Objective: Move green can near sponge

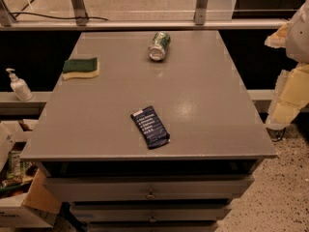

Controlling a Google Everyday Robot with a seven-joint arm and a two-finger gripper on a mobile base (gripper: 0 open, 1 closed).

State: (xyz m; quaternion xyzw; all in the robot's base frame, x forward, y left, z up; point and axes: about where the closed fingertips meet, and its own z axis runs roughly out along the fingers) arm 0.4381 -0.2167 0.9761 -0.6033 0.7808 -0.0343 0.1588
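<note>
The green can point(159, 46) lies on its side at the far middle of the grey table top point(203, 91), with a shiny silver end facing me. The sponge point(80, 68), dark green on top over pale yellow foam, lies flat at the far left of the table, well apart from the can. My gripper point(289, 88) shows as white and pale yellow parts at the right edge of the view. It is beyond the table's right side, far from both the can and the sponge, and holds nothing that I can see.
A flat dark blue snack wrapper point(150, 126) lies near the table's front middle. A white pump bottle point(18, 85) stands on a ledge to the left. Cardboard boxes point(19, 197) sit on the floor at lower left. Drawers point(150, 190) are below the top.
</note>
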